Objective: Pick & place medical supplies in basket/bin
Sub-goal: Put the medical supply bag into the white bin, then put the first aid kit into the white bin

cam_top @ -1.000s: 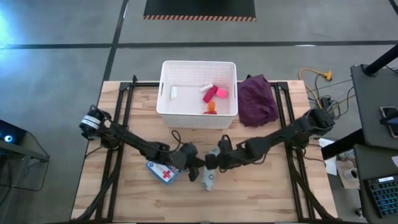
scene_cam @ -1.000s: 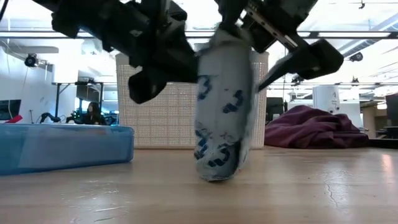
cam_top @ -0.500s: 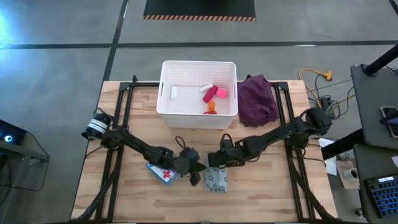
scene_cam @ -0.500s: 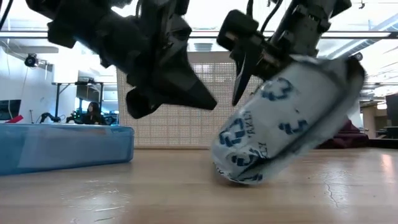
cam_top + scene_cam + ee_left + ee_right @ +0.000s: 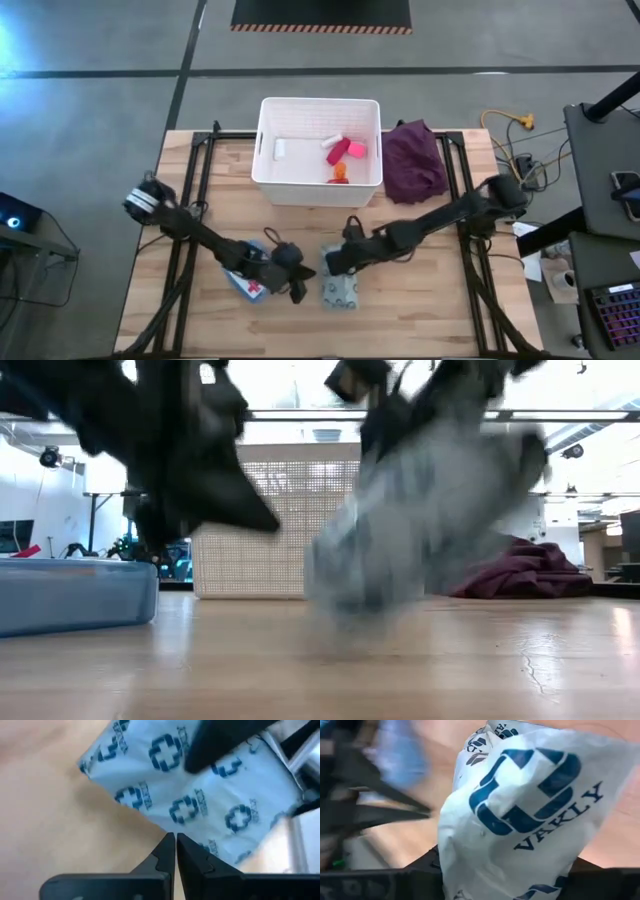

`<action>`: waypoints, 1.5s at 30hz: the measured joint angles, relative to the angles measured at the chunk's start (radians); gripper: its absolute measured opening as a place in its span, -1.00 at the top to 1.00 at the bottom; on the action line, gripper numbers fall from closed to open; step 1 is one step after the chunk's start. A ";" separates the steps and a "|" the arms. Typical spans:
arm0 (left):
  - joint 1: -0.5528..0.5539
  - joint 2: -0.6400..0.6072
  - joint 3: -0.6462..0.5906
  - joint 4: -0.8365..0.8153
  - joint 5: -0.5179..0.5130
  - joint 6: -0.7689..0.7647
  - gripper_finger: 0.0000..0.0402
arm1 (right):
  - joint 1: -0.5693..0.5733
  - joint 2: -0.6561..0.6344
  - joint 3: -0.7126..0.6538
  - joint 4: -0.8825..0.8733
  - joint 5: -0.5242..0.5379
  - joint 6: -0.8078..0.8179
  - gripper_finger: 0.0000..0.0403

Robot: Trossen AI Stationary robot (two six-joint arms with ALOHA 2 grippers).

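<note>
The pale green patterned pouch (image 5: 341,292) with blue crosses sits tilted near the table's near middle. My right gripper (image 5: 333,266) is shut on it, and the pouch (image 5: 520,805) fills the right wrist view. My left gripper (image 5: 300,292) is shut, just left of the pouch, with its tips (image 5: 175,837) at the pouch's edge (image 5: 165,827). The blue packet with the red cross (image 5: 245,282) lies flat under the left arm. The white basket (image 5: 320,103) stands at the far middle and holds red, pink, orange and white pieces (image 5: 342,153). My right gripper pinches the pouch between its two fingers at its far end (image 5: 337,279). It comes slanting down from the table's far right. The pouch is tilted, and its lower end (image 5: 345,600) is at the tabletop. My left gripper's shut tips stand at the pouch's left edge; I cannot tell whether they touch it.
The dark purple cloth (image 5: 413,160) lies right of the basket at the far edge. Bare wood (image 5: 430,310) stretches near and right of the pouch. Black frame rails (image 5: 190,190) run along both table sides. A person sits in the room far behind.
My right gripper has tipped the pouch from upright to slanting and has shifted slightly toward the table's left. The pouch's lower end has stayed at the tabletop. My left gripper has drawn back toward the table's left and near edge, away from the pouch's top.
</note>
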 joint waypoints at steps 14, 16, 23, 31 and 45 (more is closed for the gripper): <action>-0.069 -0.394 0.008 -0.378 -0.382 0.136 1.00 | -0.249 -0.505 0.341 -0.222 0.646 -0.609 0.25; -0.069 -0.426 0.002 -0.407 -0.379 0.137 1.00 | -0.400 -0.462 0.353 -0.229 0.410 -0.630 0.24; -0.069 -0.516 0.025 -0.561 -0.219 -0.003 0.96 | -0.649 -0.260 0.352 -0.180 0.007 -0.685 -0.16; -0.107 -0.524 0.081 -0.952 0.024 -0.340 0.63 | -0.691 -0.210 0.483 -0.242 0.114 -0.940 -0.71; -0.214 -0.552 0.036 -1.432 0.069 -0.810 0.60 | -0.299 -0.212 0.425 -0.530 -0.070 -0.891 -0.75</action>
